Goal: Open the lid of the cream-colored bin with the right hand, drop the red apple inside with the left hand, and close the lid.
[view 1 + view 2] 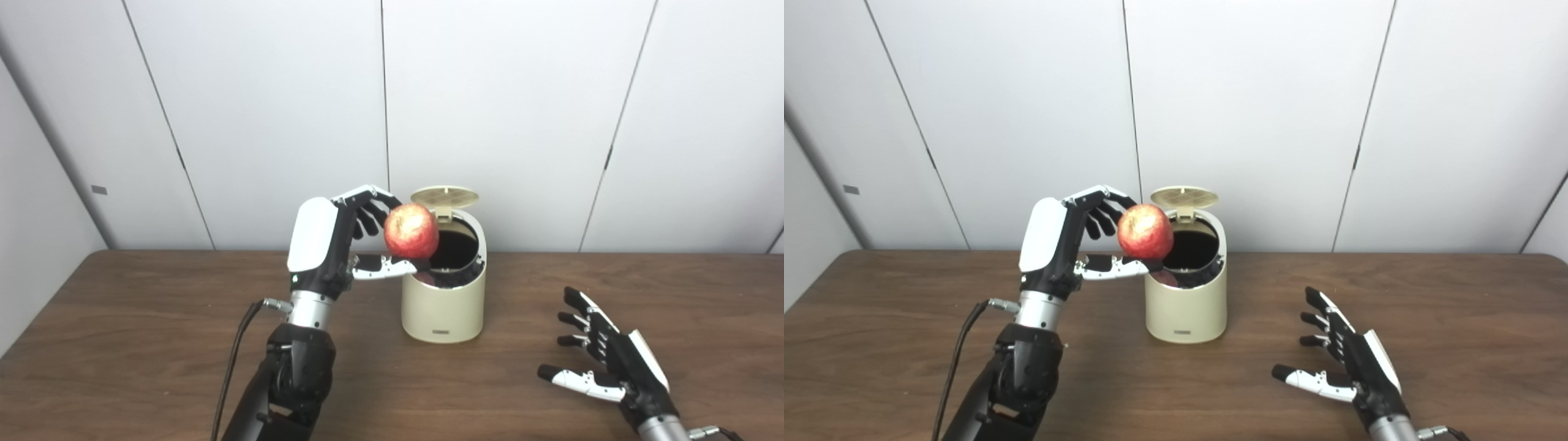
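Nearest, the right hand [612, 361] lies low over the table [122, 343], palm inward, its fingers [579, 318] spread apart and pointing toward the far edge, thumb stretched out to the left; it holds nothing and sits well apart from the bin [444, 294], off to the bin's right. Farther in, the left hand [334, 245] is raised upright on its arm, a cable [236, 355] trailing down from the wrist. Its fingers curl over from above and its thumb reaches under, and between them they pinch the apple [411, 231], which is red with a pale speckled patch. The apple sits just past those fingertips, over the left rim of the bin's mouth and in front of its dark inside. The bin stands on the table just right of the left thumb, cream-colored with a small label low on its front. Its lid [444, 196] is swung up at the back, beyond and slightly above the apple, not touching it. Behind everything stands a white panelled wall [520, 92]
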Motion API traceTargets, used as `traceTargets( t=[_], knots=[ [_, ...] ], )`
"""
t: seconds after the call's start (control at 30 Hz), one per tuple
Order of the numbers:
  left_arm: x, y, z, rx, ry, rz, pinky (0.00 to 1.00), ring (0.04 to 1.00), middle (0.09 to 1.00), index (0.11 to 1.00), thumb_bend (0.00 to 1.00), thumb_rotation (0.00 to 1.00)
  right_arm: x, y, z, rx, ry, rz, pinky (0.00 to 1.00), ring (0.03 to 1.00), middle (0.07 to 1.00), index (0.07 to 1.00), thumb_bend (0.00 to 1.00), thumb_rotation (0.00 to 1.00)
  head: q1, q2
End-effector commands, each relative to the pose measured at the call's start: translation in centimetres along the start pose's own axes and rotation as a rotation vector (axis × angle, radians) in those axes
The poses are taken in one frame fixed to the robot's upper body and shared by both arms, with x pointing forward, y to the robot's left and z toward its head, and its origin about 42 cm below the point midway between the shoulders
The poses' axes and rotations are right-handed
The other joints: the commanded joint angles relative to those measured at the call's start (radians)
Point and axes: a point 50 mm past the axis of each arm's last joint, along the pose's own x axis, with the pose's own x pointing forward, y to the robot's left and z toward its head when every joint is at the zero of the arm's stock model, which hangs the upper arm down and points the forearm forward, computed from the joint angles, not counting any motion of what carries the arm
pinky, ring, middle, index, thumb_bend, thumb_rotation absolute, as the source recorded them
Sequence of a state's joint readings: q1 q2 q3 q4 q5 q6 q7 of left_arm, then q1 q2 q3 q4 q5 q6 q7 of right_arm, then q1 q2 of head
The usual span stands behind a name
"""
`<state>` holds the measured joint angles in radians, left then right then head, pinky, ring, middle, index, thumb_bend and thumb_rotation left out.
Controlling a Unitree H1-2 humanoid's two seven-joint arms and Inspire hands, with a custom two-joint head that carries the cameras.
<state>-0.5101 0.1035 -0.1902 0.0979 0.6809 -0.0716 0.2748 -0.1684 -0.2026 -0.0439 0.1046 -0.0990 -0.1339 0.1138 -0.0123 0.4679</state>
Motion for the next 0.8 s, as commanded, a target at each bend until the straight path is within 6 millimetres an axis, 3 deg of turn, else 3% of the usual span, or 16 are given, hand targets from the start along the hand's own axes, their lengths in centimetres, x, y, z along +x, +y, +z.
traceTargets(
  t=[0.0, 0.37, 0.77],
  knots=[
    [2.0, 0.5, 1.7, -0.002, -0.090, 0.058, 0.31, 0.388, 0.466, 0.492, 0.53, 0.00, 1.4, -0.7, 2.2, -0.009, -0.116, -0.038, 0.70, 0.872, 0.945, 0.921, 0.77, 0.26, -0.001, 0.000],
    [2.5, -1.9, 1.4, 0.006, -0.092, 0.048, 0.28, 0.365, 0.449, 0.502, 0.53, 0.00, 1.1, -1.3, 1.1, -0.017, -0.114, -0.052, 0.75, 0.877, 0.956, 0.923, 0.76, 0.24, -0.012, 0.000],
    [2.8, -4.0, 1.0, 0.092, -0.105, 0.019, 0.27, 0.357, 0.439, 0.509, 0.52, 0.00, 0.6, -1.0, 1.8, -0.019, -0.110, -0.062, 0.76, 0.877, 0.952, 0.920, 0.75, 0.25, -0.021, 0.006]
  ],
)
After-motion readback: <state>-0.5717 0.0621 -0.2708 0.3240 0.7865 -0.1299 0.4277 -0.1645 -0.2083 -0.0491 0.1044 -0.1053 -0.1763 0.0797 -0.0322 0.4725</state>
